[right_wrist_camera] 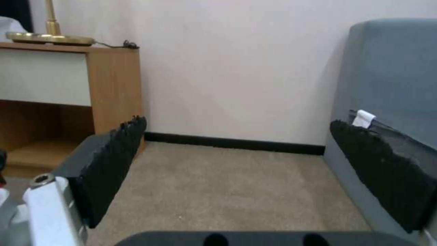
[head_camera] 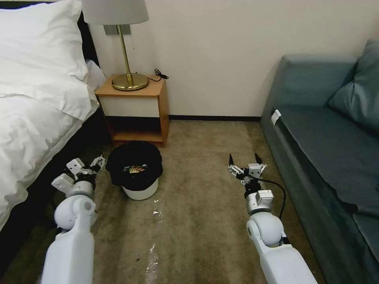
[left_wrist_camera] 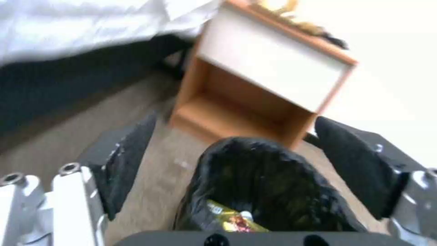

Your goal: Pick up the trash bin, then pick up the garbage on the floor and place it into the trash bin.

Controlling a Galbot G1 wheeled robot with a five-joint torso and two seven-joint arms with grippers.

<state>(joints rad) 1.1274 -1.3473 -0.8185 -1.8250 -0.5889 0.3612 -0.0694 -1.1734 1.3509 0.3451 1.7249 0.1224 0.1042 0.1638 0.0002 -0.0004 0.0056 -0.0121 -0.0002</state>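
Trash bin (head_camera: 135, 173) beside the seemingly spread left end effector (head_camera: 96, 163).

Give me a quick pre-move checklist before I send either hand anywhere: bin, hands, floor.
1. Trash bin upright on the carpet in front of the nightstand: ok.
2. Black liner folded over its rim, mouth open: ok.
3. Litter inside: a yellow wrapper lies in the bin: ok. Other pieces: cannot tell.
4. Left hand open, beside the bin toward the bed, not touching it: ok.
5. Right hand open and empty, over bare carpet near the sofa: ok.
6. Carpet: a shiny clear scrap lies below the bin; whether it is garbage: cannot tell.
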